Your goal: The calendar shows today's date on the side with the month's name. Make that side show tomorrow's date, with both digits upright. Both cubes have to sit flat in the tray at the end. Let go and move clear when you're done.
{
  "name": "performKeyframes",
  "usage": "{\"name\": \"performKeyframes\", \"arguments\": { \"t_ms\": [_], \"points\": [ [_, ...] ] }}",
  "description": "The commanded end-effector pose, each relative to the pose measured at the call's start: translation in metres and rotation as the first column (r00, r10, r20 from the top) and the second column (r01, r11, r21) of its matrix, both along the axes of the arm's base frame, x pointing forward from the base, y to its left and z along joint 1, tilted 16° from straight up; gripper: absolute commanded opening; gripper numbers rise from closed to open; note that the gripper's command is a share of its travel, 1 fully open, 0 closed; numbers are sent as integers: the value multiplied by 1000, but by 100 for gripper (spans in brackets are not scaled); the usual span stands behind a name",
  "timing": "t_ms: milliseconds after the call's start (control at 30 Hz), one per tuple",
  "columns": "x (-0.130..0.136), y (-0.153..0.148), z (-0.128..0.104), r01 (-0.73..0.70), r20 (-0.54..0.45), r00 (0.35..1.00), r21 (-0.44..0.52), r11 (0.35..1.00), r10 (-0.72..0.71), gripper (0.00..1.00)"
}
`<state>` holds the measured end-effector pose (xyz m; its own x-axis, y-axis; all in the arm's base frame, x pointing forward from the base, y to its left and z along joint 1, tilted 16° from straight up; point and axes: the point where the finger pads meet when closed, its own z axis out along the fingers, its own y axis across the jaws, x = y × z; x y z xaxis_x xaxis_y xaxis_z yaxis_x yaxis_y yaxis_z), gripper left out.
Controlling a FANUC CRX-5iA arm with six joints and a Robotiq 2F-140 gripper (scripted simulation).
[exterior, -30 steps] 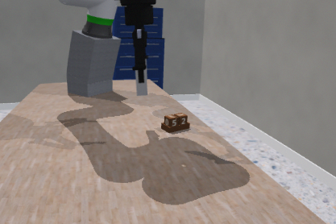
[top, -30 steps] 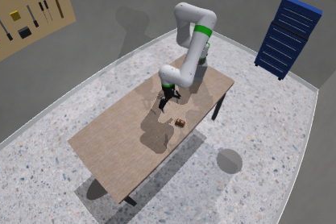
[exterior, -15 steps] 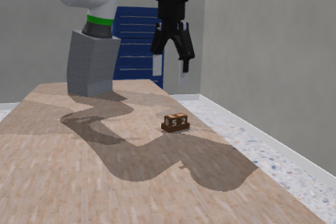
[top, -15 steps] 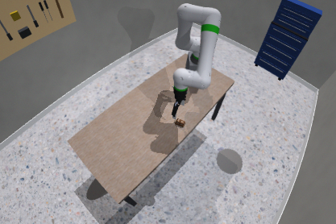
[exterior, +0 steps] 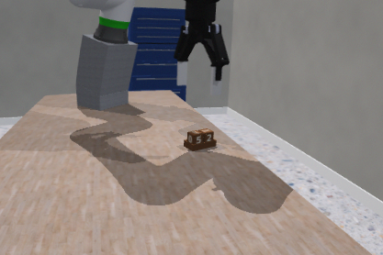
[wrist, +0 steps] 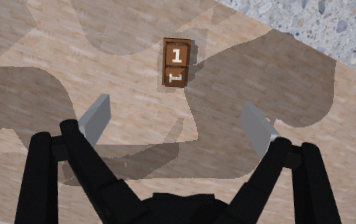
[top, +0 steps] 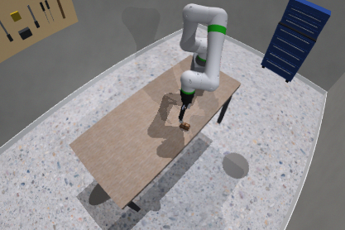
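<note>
Near the table's [exterior: 79, 220] right edge sits the calendar [exterior: 200, 139], its two cubes [wrist: 176, 55] side by side in the tray [exterior: 199, 146]; the exterior view shows what reads as 0, 5, 2 on its near face. Above it hangs the gripper [exterior: 201, 78], spread wide with nothing between its fingers. From the wrist, the calendar lies ahead of the fingertips and about centred between them, its long axis running away from the camera, across the line between the fingers, so the move looks like a short advance and a descent.
</note>
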<state>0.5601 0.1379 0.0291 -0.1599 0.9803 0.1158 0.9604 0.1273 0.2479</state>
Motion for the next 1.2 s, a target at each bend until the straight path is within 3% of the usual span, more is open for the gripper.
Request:
{"name": "performKeyframes", "arguments": {
  "t_ms": [0, 200, 467, 567, 633, 767, 1167],
  "points": [
    [0, 0, 0, 0, 0, 1000, 0, 1000, 0, 100],
    [0, 0, 0, 48, -7, 999, 11, 999, -48, 100],
    [1, 0, -3, 302, -58, 953, 64, 951, -298, 100],
    [1, 1, -3, 309, -59, 950, 65, 949, -305, 100],
    [1, 1, -4, 422, -87, 906, 85, 903, -415, 100],
    [2, 1, -5, 488, -105, 871, 95, 867, -479, 100],
    [2, 1, -8, 744, -192, 668, 123, 657, -719, 100]
  ]
}}
